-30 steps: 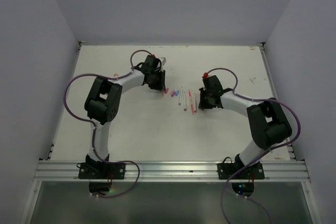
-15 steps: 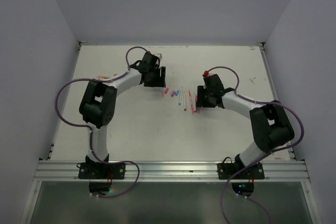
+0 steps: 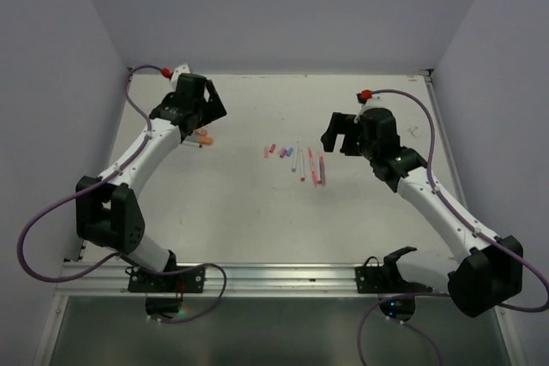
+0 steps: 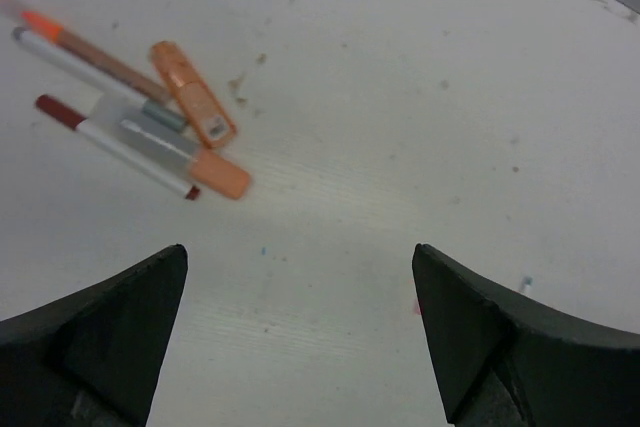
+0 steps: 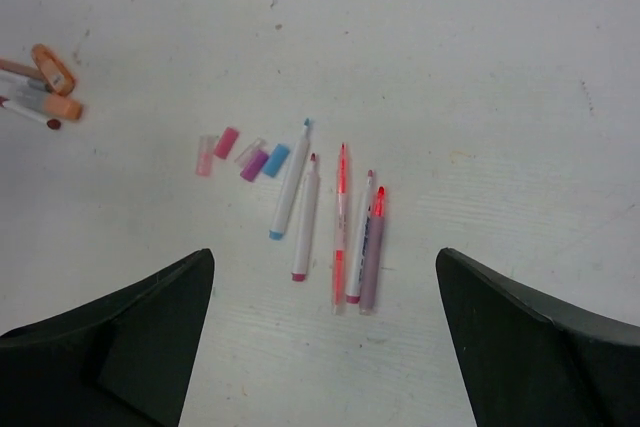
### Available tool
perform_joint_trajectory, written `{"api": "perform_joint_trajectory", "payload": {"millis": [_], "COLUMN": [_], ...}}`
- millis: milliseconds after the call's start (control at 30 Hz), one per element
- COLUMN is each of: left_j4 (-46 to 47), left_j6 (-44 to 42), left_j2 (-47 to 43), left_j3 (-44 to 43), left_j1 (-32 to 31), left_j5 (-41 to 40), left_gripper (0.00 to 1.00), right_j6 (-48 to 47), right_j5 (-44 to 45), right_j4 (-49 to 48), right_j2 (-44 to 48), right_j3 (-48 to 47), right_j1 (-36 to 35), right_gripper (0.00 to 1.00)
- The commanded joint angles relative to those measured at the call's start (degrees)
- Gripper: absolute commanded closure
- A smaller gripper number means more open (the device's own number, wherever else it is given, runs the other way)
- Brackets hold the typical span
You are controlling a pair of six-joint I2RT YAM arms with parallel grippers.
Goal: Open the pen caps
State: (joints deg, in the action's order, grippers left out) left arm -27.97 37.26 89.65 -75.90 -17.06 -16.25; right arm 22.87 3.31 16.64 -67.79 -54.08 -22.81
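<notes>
White tabletop, bare pale walls all round. The row of pens in the middle looks uncapped already, with loose pink, purple and blue caps just beside it. The orange markers off to the left probably still need doing. The left gripper and right gripper both hang wide open, holding nothing.

Bench: white, matt, faintly grained, speckled with small marks.
Pens and pen caps: smooth plastic, slight sheen; two caps look translucent.
Left claw, right claw: matt black plastic.
Near-edge rail: bare ribbed metal.
</notes>
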Motion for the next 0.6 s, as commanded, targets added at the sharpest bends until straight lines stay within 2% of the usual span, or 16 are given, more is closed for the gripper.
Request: {"api": "perform_joint_trajectory", "payload": {"millis": [0, 67, 300, 400, 567], "left_j4": [-3.67, -4.2, -0.69, -0.77, -1.83], "left_j6": [4.84, 6.51, 13.54, 15.48, 16.8], "left_j2": [-0.79, -0.44, 3.85, 7.89, 14.32], "left_j3": [4.09, 5.05, 7.26, 5.59, 0.68], "left_j1": [6.22, 8.79, 19.67, 22.41, 23.91], "left_j5": [-5.64, -5.55, -2.66, -1.77, -0.63], "left_gripper": [0.06, 0.1, 0.33, 0.4, 0.46], "right_j6": [-0.46, 0.06, 0.42, 0.33, 0.42], "right_j5": [1.52, 0.65, -1.64, -1.99, -2.7], "right_j4": [0.15, -0.64, -3.28, -3.55, -4.07], "right_j2": [3.45, 5.38, 6.97, 6.88, 6.62], "right_j3": [-0.41, 0.47, 2.32, 3.02, 3.9], "right_j1": [0.13, 0.13, 0.13, 0.13, 0.13], "right_gripper": [0.02, 0.02, 0.02, 0.02, 0.02]}}
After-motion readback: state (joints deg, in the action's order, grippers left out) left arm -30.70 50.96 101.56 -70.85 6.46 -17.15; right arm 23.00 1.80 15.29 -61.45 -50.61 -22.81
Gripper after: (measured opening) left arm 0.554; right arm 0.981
